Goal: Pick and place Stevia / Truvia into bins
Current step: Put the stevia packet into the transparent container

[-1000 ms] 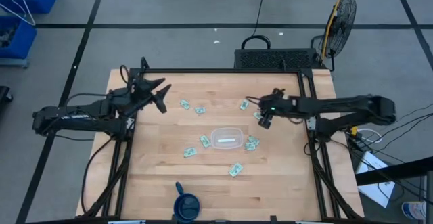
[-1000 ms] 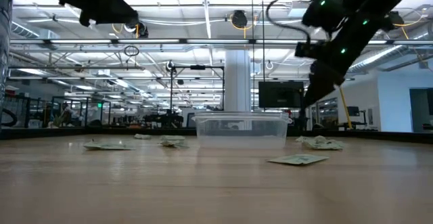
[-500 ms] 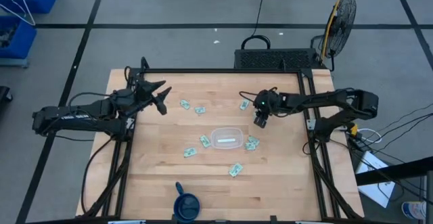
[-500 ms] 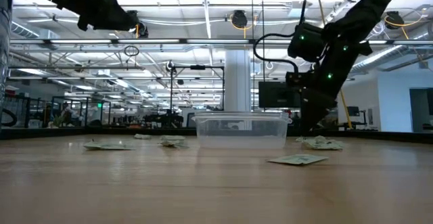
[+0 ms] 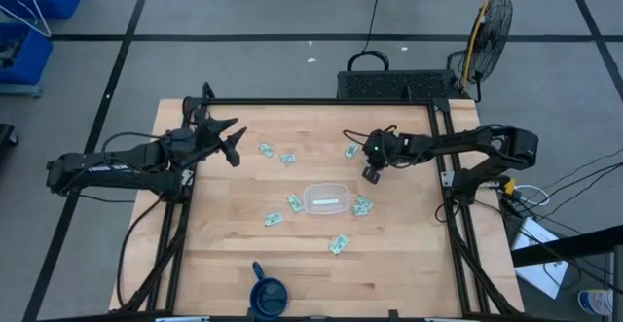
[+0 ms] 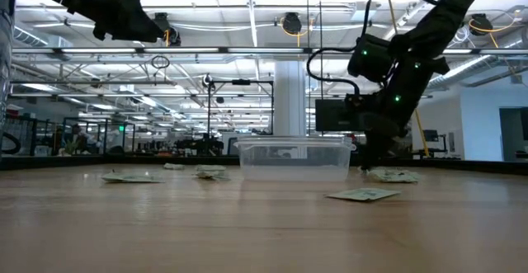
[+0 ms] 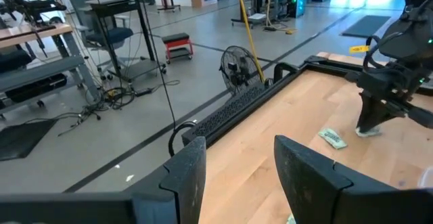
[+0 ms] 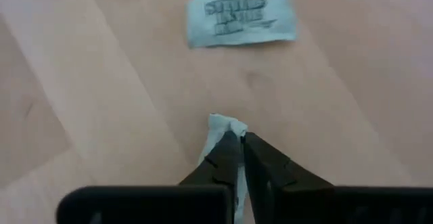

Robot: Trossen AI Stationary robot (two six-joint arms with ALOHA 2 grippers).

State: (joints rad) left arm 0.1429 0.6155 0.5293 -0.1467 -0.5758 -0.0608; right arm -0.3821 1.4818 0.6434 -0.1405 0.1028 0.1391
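Several pale green and white Stevia sachets lie flat on the wooden table (image 5: 234,254) around the clear tub (image 5: 326,199), among them one (image 5: 266,150) at the far left and one (image 5: 339,245) near the front. My right gripper (image 5: 371,174) stands low over the table, just far-right of the tub, shut on a sachet (image 8: 225,125). Another sachet (image 8: 240,19) lies flat a little beyond it. My left gripper (image 5: 234,145) hovers open above the table's far left, holding nothing. My right gripper pinches a bunched-up edge of the sachet (image 8: 218,130) between its two fingertips. The fingers (image 6: 367,153) come from above, pointing down, with their tips at the tabletop. The rest of the sachet is hidden behind the fingers.
A dark blue cup (image 5: 270,293) stands at the table's near edge. No sachet lies inside the tub. Two more sachets (image 5: 363,205) lie right beside the tub's right wall, close to my right gripper. A black frame (image 5: 443,157) borders the table.
My right gripper has come down from well above the table to the tabletop and drifted slightly toward the table's left, ending on a sachet far-right of the tub. The sachets around the tub lie where they were.
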